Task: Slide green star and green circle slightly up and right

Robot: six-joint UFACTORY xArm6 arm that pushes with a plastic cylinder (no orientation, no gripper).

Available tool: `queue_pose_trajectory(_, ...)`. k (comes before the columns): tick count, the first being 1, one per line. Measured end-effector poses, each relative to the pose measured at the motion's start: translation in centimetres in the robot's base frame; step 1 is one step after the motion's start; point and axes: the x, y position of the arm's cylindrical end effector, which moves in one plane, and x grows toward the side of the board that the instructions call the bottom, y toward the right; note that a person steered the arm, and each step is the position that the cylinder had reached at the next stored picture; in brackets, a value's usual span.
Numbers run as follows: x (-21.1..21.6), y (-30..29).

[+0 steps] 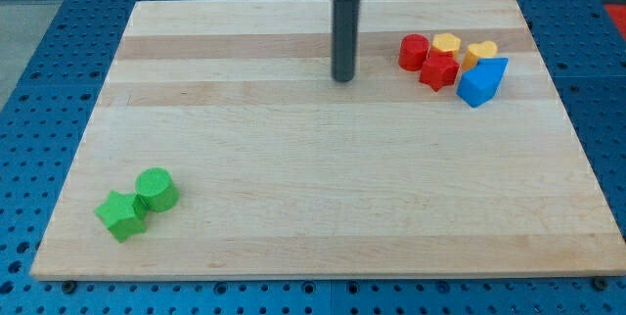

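Two touching blocks, green star [121, 215] and green circle [156, 189], lie far from my jawless tip [343, 79].

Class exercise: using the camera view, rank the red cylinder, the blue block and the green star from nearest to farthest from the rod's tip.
Measured from my tip, near the board's top centre:
1. Red cylinder, to the view's right of the tip, at the left edge of the top-right cluster.
2. Blue block, farther right, at the cluster's lower right.
3. Green star, far away at the view's bottom left.
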Motion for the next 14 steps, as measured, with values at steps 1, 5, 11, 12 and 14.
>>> queue_pose_trajectory(1, 3.4, -5.7)
queue_pose_trajectory(5, 10.5, -24.3)
queue_pose_trajectory(11, 21.2, -26.0)
queue_pose_trajectory(12, 20.5, -24.3)
queue_pose_trajectory(14, 18.7, -20.2)
